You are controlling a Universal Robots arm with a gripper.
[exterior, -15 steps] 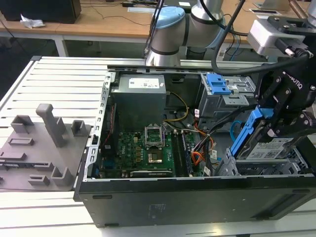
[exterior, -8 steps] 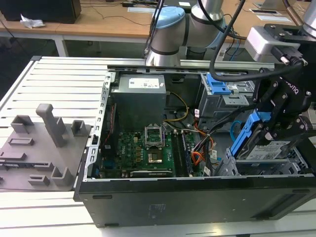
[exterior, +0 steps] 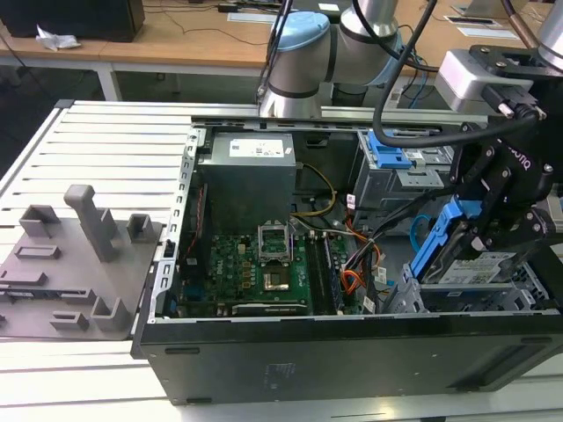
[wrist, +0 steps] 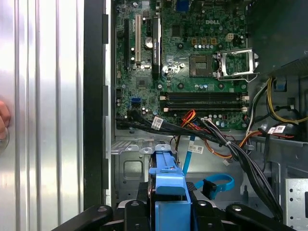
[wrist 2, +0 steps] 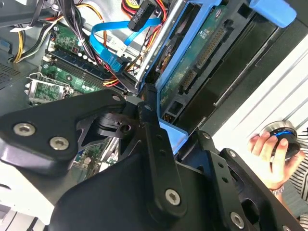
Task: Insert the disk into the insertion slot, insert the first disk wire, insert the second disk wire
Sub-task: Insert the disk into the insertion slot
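My black gripper [exterior: 478,236] is shut on the disk [exterior: 479,268], a silver drive in a bright blue carrier [wrist: 168,177]. The disk hangs tilted, its lower end at the insertion slot [exterior: 406,297], the low grey cage at the case's corner on the exterior view's right. In the second wrist view the disk's green underside [wrist 2: 192,62] shows between the fingers [wrist 2: 154,139]. The second disk wire [wrist: 215,184], a flat light-blue cable [wrist 2: 108,31], lies loose beside the cage's grey floor [wrist: 127,166]. I cannot tell which cable is the first disk wire.
The motherboard [exterior: 264,259] and power supply [exterior: 246,176] fill the open case. A taller grey cage with a blue latch [exterior: 387,158] stands behind the slot. Orange-red and black cables [wrist: 211,137] cross near the bay. A grey fixture plate [exterior: 70,264] lies outside. A person's hand [wrist 2: 269,149] holds a device.
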